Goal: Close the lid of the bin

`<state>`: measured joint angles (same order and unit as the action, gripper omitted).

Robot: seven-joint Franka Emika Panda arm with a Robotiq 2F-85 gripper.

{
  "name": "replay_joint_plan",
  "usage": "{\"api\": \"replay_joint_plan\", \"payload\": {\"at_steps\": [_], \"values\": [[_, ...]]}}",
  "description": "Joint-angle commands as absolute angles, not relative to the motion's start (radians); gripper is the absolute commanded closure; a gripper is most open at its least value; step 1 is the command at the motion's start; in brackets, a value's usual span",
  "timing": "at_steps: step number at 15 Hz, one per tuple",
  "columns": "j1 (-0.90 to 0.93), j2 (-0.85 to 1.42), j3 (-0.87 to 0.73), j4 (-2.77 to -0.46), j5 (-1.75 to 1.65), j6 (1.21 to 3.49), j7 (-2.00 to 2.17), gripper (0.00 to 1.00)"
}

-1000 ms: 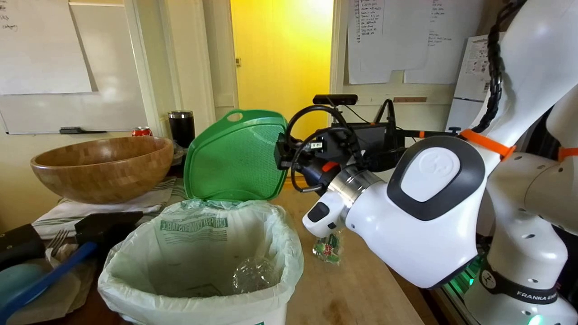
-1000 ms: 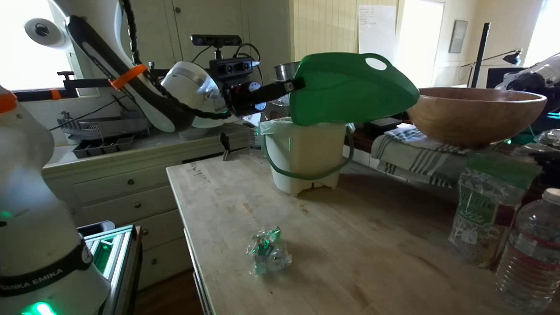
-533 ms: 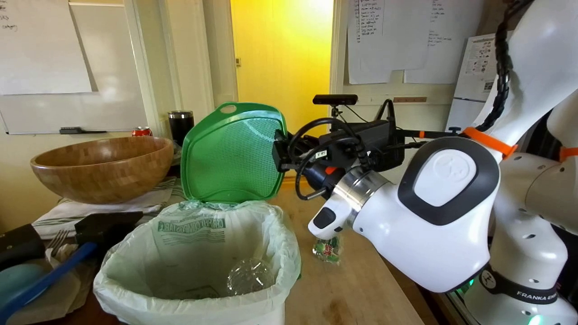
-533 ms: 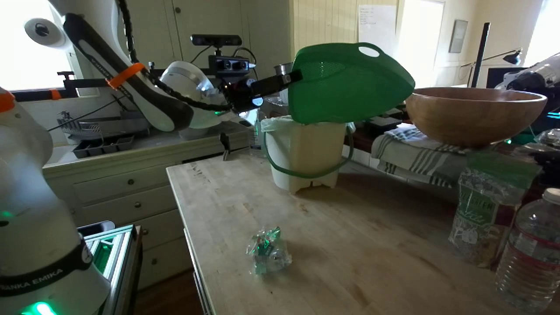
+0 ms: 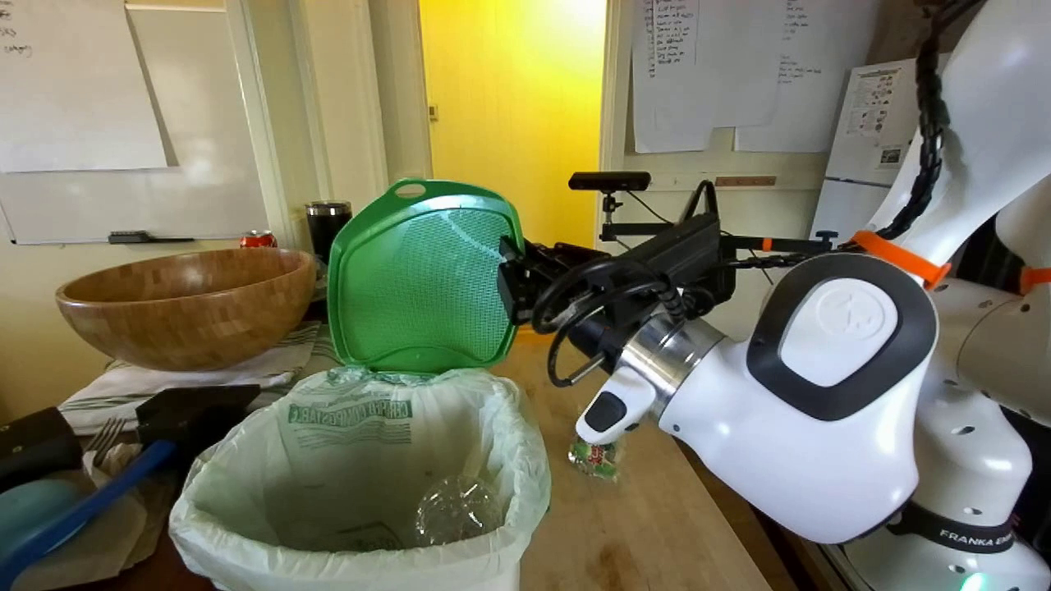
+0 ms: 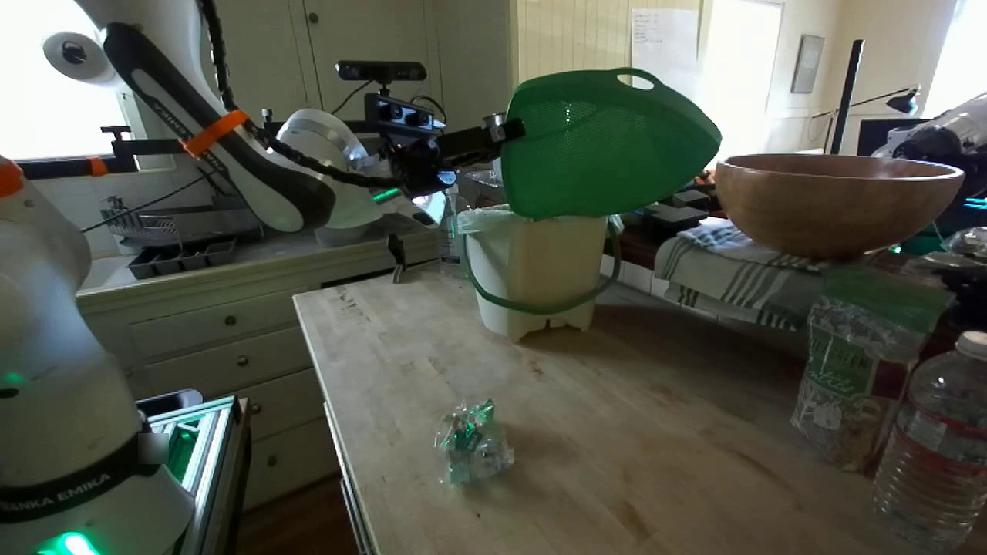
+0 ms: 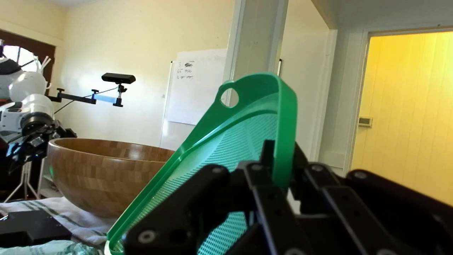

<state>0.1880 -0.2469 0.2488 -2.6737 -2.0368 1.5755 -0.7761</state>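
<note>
Lid (image 6: 609, 146) is standing raised at the rim of the bin (image 6: 532, 266), in the upper middle of an exterior view, leaving the bin uncovered. You are holding the lid's side edge in the gripper (image 7: 284, 156): its jaws are standing narrow, with 2 fingers pinching the green edge right of centre in the wrist view. In an exterior view, a pale bag (image 5: 345, 460) is lining the bin, a clear plastic piece (image 5: 458, 509) is lying inside, and a wooden bowl (image 5: 189, 308) is sitting at the left of the frame.
</note>
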Motion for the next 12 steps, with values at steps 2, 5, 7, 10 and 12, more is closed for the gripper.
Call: {"api": "replay_joint_plan", "payload": {"at_steps": [2, 5, 7, 10, 12], "values": [[0.214, -0.251, 0.246, -2.709, -2.071, 1.644, -0.881, 0.97], [0.225, -0.254, 0.251, -2.708, -2.088, 1.657, -0.935, 0.97], [0.233, -0.254, 0.253, -2.707, -2.100, 1.667, -0.970, 0.97], [0.245, -0.252, 0.259, -2.706, -2.103, 1.680, -1.017, 0.97], [0.251, -0.251, 0.259, -2.708, -2.103, 1.710, -1.047, 0.97]]}}
